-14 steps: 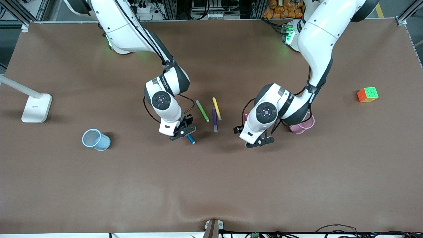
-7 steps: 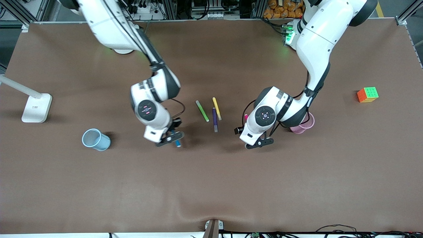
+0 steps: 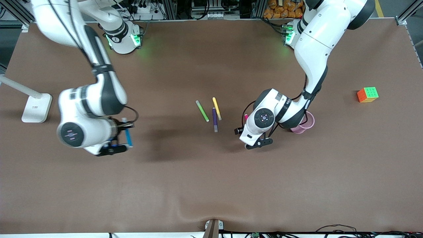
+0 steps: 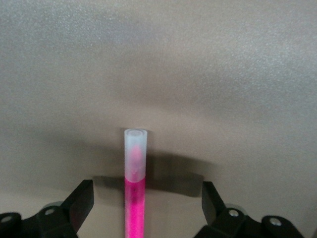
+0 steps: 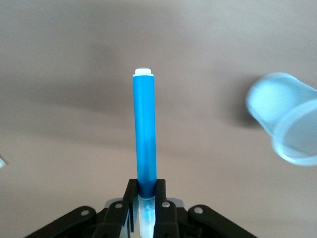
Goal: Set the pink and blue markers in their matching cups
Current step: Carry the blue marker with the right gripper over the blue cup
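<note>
Right hand (image 5: 146,206) clamps slim blue marker (image 5: 144,134) — translucent blue cup (image 5: 286,119) nearby.

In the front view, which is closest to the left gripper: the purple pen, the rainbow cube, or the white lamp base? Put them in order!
From the left gripper:
1. Purple pen, lying mid-table beside the yellow pen.
2. Rainbow cube, toward the left arm's end of the table.
3. White lamp base, at the right arm's end.

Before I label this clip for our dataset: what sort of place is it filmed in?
Most likely a robotics lab or test bench. Two white arms work at a brown table, metal framing and cables line its edge by the bases, and a puzzle cube and loose pens lie out like test props.
</note>
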Robot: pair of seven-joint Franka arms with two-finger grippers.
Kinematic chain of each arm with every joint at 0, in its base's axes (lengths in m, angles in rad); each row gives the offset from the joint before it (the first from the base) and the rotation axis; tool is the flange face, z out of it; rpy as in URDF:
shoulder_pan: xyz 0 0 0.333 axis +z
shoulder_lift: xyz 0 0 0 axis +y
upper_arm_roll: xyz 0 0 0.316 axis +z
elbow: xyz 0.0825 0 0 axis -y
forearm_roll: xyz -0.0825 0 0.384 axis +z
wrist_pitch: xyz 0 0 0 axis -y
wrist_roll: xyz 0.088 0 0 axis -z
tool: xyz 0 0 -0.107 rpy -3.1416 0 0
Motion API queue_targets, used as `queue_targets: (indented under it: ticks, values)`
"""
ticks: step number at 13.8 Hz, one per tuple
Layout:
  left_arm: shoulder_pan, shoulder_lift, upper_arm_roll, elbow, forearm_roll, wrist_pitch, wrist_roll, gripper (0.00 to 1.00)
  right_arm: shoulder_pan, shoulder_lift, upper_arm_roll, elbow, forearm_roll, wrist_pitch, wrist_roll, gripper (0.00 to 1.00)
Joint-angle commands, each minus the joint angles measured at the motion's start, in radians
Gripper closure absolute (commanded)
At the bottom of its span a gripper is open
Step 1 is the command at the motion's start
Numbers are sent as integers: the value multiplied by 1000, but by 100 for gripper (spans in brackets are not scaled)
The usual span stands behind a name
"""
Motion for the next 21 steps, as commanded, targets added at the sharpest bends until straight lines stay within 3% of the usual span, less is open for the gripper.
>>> queue_targets:
  ticks: [1,3,6,9,21]
  values:
    - [-7,5,3,11,23,7,-34,32,-88,12,22,75,-28,-117,11,100]
    - [-7,5,3,13,21,7,-34,43,-176,21,23,97,-25,-194,11,100]
    - [-7,5,3,14,21,4,-36,57,-208,32,22,97,-74,-210,23,100]
    - [-5,3,3,14,21,1,-38,64,-264,88,23,100,-71,-205,26,100]
    - [48,-35,-3,25,6,-47,-33,100,-299,158,25,98,15,-194,43,100]
